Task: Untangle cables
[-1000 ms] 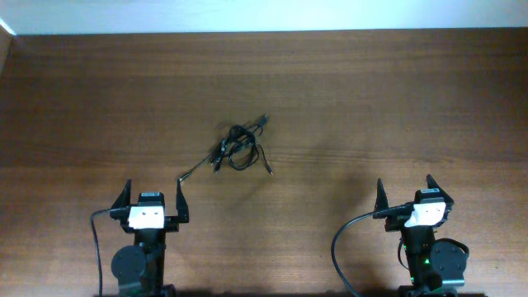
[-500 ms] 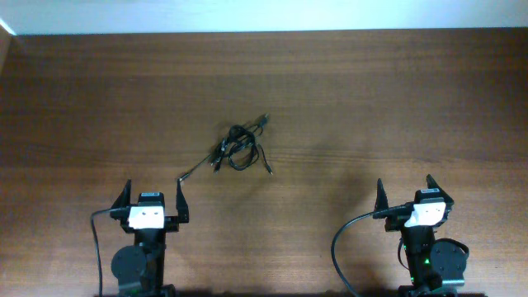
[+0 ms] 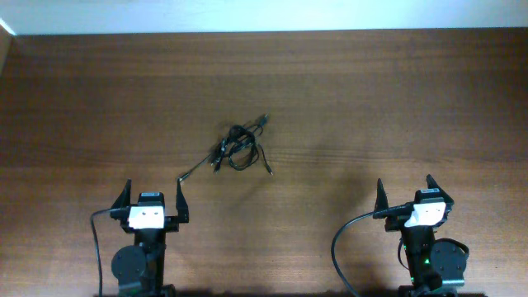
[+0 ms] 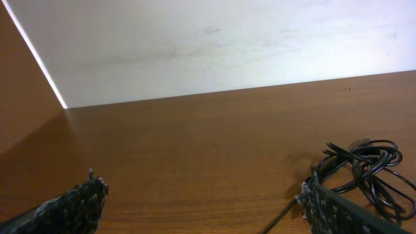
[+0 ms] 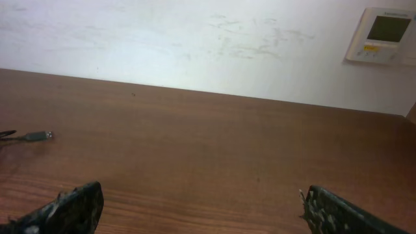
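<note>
Left gripper [image 3: 153,188]: fingers [image 4: 75,203] spread wide, nothing between them, table, wall and a bit of cable by the right-hand finger showing through the gap in the wrist view. Right gripper [image 3: 404,186]: same, jaws released and empty. Both sit low at the near edge, pointing out across the wood.

The cables [image 3: 239,147] lie in one small black knot out in front, between the two arms but clearly on the left arm's side. From the left gripper the knot is forward and off to its right; in that wrist view the loops [image 4: 364,172] sit just past the right-hand finger. From the right gripper it is forward and well to the left; only one plug end [image 5: 39,136] shows at the far left of its wrist view.

The bundle's long axis runs on a diagonal. A single thin tail [image 3: 191,171] trails back toward me and ends near the left gripper's inner fingertip. The opposite end points away and to the right.

My read: left arm is nearer and the tail is its easiest first grab. The right arm has a long reach across to pin or pull the far end. Nothing untangled yet.
</note>
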You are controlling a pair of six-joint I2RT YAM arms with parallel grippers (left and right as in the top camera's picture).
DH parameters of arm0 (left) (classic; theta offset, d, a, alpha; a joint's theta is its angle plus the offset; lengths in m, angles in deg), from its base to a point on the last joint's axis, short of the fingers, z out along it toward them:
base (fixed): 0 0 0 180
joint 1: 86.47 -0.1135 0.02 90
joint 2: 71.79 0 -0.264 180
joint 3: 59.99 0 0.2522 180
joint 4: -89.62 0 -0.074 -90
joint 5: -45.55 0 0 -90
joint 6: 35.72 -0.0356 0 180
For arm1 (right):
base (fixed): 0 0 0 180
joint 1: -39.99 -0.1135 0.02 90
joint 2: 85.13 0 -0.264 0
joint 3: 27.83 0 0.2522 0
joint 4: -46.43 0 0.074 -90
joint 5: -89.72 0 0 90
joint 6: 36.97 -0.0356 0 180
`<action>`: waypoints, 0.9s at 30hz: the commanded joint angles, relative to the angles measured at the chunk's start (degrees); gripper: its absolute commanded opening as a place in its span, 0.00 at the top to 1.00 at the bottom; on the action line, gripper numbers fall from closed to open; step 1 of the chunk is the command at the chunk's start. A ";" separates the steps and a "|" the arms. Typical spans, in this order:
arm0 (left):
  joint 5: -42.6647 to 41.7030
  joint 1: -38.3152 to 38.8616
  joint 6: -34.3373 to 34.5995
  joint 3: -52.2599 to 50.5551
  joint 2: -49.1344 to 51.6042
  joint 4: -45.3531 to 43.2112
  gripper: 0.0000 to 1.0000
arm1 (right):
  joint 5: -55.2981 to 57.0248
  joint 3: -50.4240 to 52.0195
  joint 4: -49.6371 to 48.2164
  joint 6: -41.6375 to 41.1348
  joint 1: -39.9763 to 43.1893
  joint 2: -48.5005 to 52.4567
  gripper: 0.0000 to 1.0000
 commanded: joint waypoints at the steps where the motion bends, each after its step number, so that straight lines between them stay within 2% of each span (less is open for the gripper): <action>1: 0.20 -0.24 -0.52 -0.11 -0.17 0.33 0.01 | -1.11 0.26 0.22 0.20 -0.33 -0.66 0.01; 23: -1.44 -0.24 1.03 0.48 -0.13 0.11 0.01 | -1.11 0.26 0.22 0.22 -0.33 -0.66 0.01; 27: -2.25 -0.24 1.20 2.54 3.43 0.11 0.01 | -1.11 0.26 0.22 0.22 -0.33 -0.66 0.01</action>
